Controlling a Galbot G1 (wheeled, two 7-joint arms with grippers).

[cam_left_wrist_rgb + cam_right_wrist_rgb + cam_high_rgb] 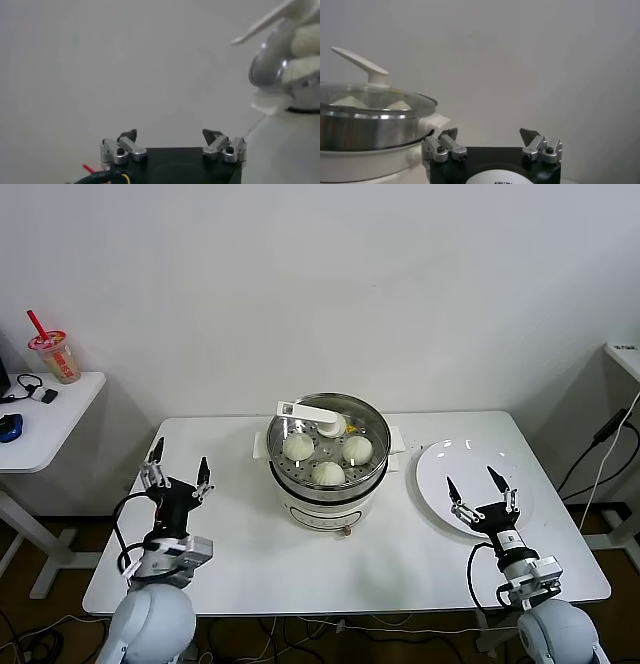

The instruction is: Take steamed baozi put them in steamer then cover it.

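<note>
Buns (327, 454) sit in the lidded steamer (328, 484), between both grippers; left gripper (178, 467) and right gripper (478, 492) stand well apart from it, jaws spread, empty.

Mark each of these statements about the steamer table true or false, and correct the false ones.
1. The glass lid sits on the steamer. True.
2. The white plate holds two baozi. False: the plate is bare; the baozi are inside the steamer, three of them showing through the lid.
3. The left gripper grips the lid handle. False: it is open and holds nothing, out to the left of the steamer.
4. The right gripper is open, over the plate. True.
5. A drink cup with a red straw stands on the side table. True.
</note>
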